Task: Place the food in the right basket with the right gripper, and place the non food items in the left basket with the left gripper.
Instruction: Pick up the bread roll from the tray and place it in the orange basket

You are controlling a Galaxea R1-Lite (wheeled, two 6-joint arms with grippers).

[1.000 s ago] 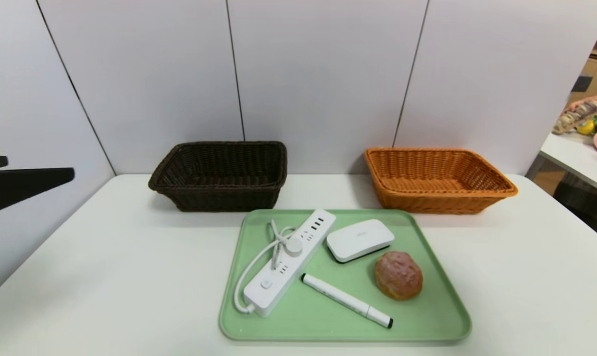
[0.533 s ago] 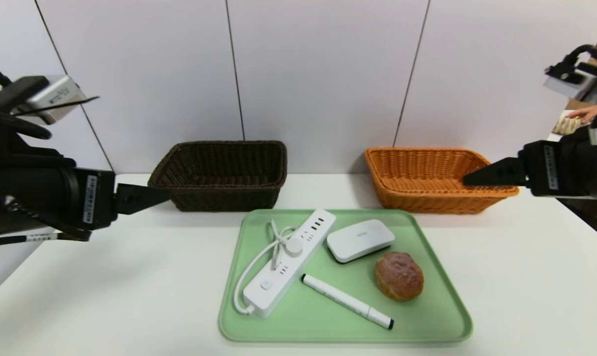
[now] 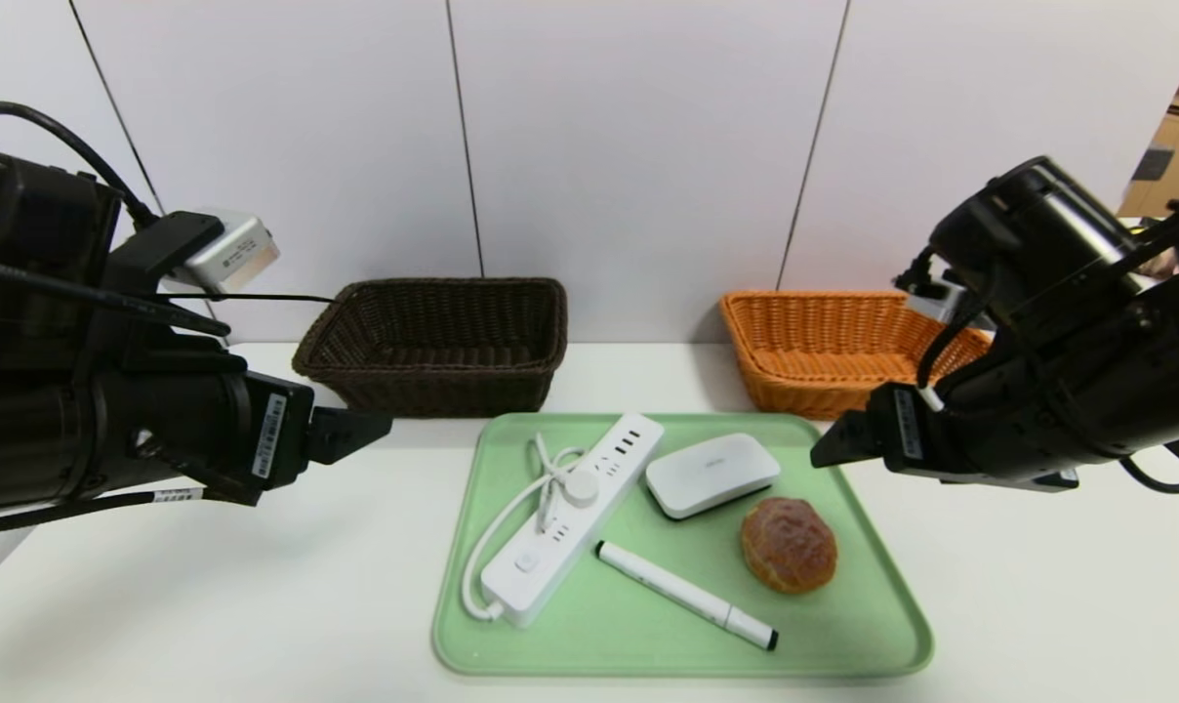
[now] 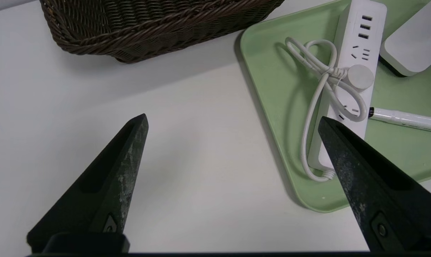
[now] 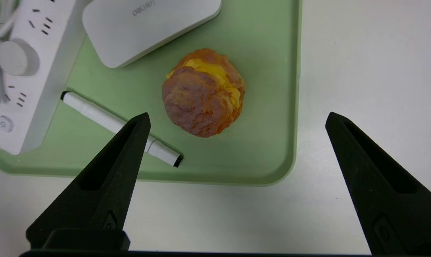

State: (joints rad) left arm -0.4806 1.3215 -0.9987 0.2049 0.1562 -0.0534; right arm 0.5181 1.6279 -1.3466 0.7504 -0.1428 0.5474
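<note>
- Since the bread roll lies at lower right of the green tray, untouched, the right gripper (fingers spread wide, holding nothing) should centre over it and descend straight.
- The left gripper, also spread and empty at the frame's left, best targets the power strip, nearest it.
- 2 neighbours crowd the roll: the white box above, the pen to its left.
- The orange basket and dark basket sit behind the tray.

black arms, looped black cables, white barcode labels, pointed black pincer fingers
</note>
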